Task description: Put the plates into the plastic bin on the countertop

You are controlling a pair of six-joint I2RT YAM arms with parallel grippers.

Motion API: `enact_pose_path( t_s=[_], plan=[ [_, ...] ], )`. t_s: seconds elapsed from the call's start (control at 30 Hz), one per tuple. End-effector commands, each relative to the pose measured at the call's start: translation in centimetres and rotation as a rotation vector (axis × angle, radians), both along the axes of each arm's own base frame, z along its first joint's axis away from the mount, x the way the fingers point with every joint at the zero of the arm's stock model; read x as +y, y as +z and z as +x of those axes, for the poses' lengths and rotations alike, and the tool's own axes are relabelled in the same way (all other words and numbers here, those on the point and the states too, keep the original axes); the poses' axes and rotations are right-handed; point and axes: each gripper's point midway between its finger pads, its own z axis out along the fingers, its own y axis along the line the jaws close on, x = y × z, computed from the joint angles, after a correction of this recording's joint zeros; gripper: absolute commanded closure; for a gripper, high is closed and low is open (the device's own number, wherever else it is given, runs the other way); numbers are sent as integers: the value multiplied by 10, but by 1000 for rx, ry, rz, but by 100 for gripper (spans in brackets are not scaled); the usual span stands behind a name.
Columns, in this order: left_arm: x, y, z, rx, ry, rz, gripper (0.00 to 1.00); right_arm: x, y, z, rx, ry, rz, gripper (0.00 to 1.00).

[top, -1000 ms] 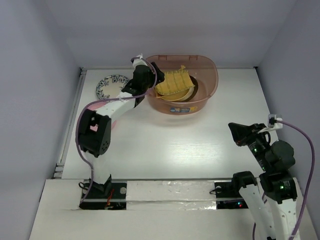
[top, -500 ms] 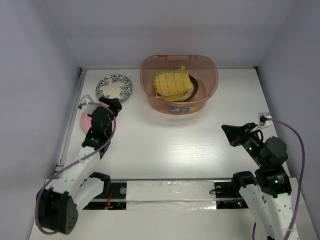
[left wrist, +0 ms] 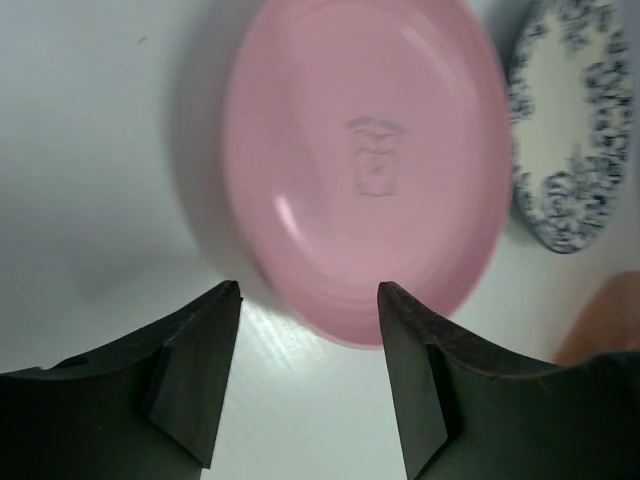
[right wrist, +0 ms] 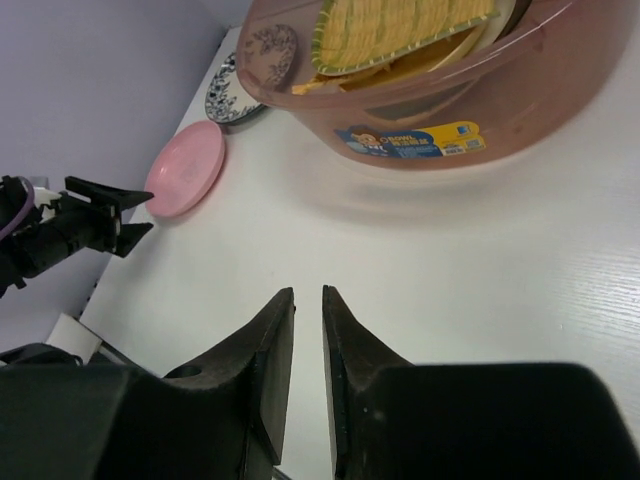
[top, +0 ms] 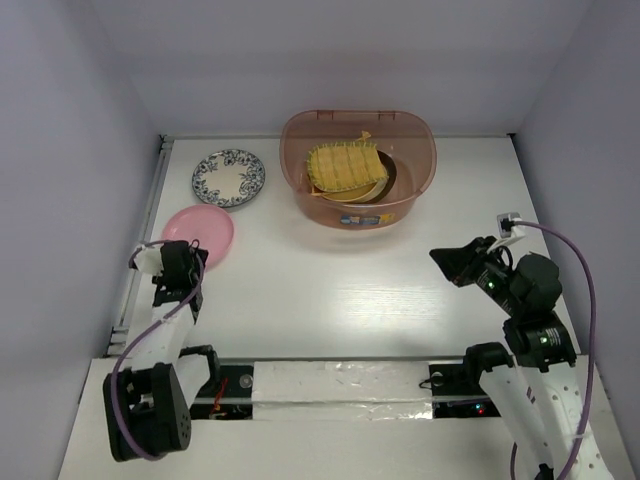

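Note:
The reddish-pink plastic bin (top: pixel 422 172) stands at the back centre of the countertop (top: pixel 340 290). The yellow ribbed plate (top: pixel 343 165) lies in it on top of orange dishes (top: pixel 352 193); a dark-rimmed plate (top: pixel 389 176) shows beside them. The pink round plate (top: pixel 198 235) and the blue-and-white floral plate (top: pixel 229 177) lie on the countertop at the left. My left gripper (top: pixel 192 254) is open and empty, just in front of the pink plate (left wrist: pixel 370 170). My right gripper (top: pixel 446 262) is shut and empty at the right, well short of the bin (right wrist: pixel 520 95).
Pale lilac walls close in the left, back and right sides. A white rail (top: pixel 135 290) runs along the left edge beside my left arm. The bin carries a small label (right wrist: pixel 410 140) on its near side. The floral plate (left wrist: pixel 575 130) lies just behind the pink one.
My left arm has pulled back from the bin, swung to the near left, and now faces the pink plate with its jaws open. My right gripper has moved a little left and forward.

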Motion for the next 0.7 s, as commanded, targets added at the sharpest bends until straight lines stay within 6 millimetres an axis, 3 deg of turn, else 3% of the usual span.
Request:
enact_pose_path(
  t_s=[0.0,0.07,0.13,0.27,0.5,0.57,0.67],
  plan=[
    [-5,-9,4,-9,-37,-66,45,9,8,-2,-35,61,-6,76],
    [1,-9,5,3,-16,-55,42,9,9,-1,-37,62,-5,75],
    [9,-12,4,19,14,-50,31,10,8,-1,-35,67,-5,73],
    [15,-16,13,18,15,-58,30,13,2,3,-7,84,-8,73],
    [10,-41,22,75,24,-128,42,14,-2,4,-2,86,0,73],
    [12,-40,29,79,25,-131,42,14,-3,5,6,87,-1,73],
    [11,-47,30,89,28,-146,52,14,-4,5,6,87,-1,73]
  ],
)
